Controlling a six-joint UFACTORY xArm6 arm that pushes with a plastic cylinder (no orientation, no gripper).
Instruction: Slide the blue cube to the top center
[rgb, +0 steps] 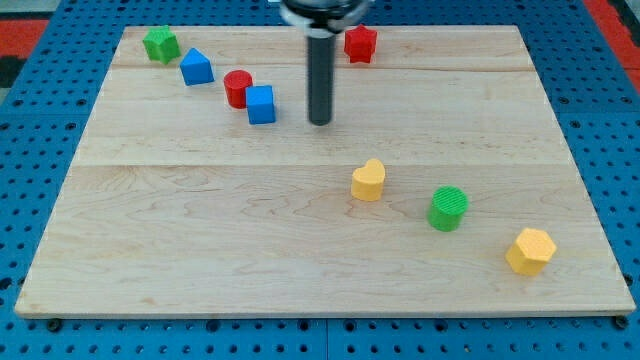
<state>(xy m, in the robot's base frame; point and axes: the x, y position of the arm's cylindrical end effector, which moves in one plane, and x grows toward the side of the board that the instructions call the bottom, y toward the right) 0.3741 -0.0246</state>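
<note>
In the camera view, the blue cube (261, 104) sits upright toward the board's top edge, left of centre, a plain bright-blue block with its upper-left corner touching the red cylinder (238, 88). My tip (320, 122) rests on the wooden board (200, 240) just to the cube's right, apart from it; a bare rod, it grips nothing and touches no block.
</note>
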